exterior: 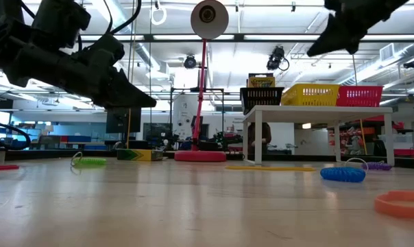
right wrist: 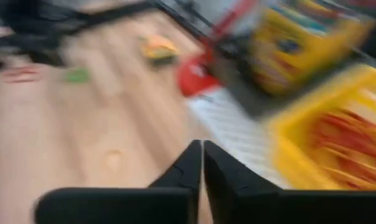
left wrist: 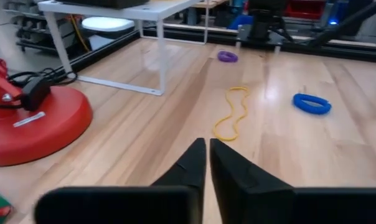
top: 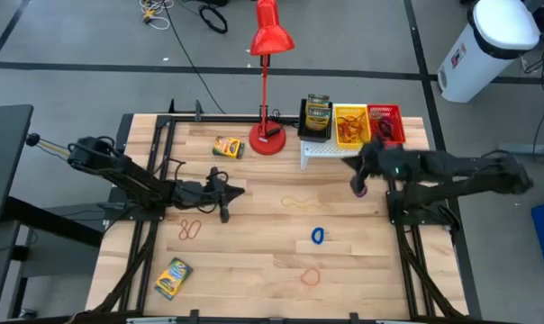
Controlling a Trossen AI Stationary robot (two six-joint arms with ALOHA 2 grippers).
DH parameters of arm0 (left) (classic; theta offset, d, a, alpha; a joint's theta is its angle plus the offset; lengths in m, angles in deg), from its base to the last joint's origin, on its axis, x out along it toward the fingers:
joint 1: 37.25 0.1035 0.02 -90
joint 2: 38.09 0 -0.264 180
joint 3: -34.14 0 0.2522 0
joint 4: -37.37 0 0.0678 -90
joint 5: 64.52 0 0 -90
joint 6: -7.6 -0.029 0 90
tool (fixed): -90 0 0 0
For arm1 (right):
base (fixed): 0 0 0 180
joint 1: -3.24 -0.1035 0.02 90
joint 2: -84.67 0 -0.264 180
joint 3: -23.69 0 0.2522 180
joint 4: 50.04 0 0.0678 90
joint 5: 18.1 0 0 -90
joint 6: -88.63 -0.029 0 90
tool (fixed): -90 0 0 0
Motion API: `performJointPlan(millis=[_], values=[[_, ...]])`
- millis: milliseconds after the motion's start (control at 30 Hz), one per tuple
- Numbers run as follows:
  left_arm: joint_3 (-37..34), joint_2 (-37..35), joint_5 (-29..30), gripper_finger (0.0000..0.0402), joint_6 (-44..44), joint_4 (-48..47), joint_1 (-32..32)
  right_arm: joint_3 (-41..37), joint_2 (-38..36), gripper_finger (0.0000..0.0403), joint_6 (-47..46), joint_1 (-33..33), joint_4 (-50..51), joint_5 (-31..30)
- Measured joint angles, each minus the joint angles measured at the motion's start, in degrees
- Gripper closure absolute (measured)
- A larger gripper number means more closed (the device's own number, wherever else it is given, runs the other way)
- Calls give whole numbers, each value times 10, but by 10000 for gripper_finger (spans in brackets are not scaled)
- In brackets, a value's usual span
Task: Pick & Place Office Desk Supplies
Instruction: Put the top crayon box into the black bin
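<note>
Both grippers were up off the wood and empty-handed. The left gripper (left wrist: pixel 206 163) hung with fingers pressed together, nothing between them, over the table (top: pixel 254 270) at about 9 o'clock. Its wrist view looked straight at the yellow band (left wrist: pixel 231 113), with the blue band (left wrist: pixel 311 102) and purple band (left wrist: pixel 227 56) beyond. The right gripper (right wrist: pixel 202 165) had fingers together too, near the shelf (top: pixel 330 149) at 2 o'clock that carries the black bin (top: pixel 318 115), yellow bin (top: pixel 350 124) and red bin (top: pixel 385 122).

Judging the next pick: open wide first, drop a finger inside the yellow loop, pinch low against the wood, lift clear before heading for a bin.

Two crayon boxes (top: pixel 228 147) (top: pixel 173 276) lay loose at 11 and 7 o'clock. Hard to read: the right wrist view was smeared, but crayon boxes could be made out inside the black bin
</note>
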Motion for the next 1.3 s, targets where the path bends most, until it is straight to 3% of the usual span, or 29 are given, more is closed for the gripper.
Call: performJointPlan(millis=[200, 300, 467, 600, 867, 1033, 1200, 1300], values=[[22, -57, 4, 391, 4, -119, -4, -79, 10, 383, 29, -165, -160, -111], [58, -93, 18, 374, 21, -245, -4, -93, 33, 397, 26, -231, -195, -154], [138, -114, 51, 338, 50, -470, -4, -116, 89, 387, 26, -326, -282, -205], [180, -88, 69, 306, 76, -535, 9, -126, 140, 392, 25, -373, -325, -251], [217, 11, 63, 252, 61, -538, 69, -129, 218, 386, 24, -401, -395, -278], [245, 27, 71, 220, 24, -560, 105, -129, 243, 386, 24, -400, -412, -275], [295, 15, 24, 194, -34, -657, 193, -129, 255, 397, 24, -400, -415, -274], [313, 15, -41, 192, -70, -674, 267, -129, 259, 398, 24, -400, -418, -270]])
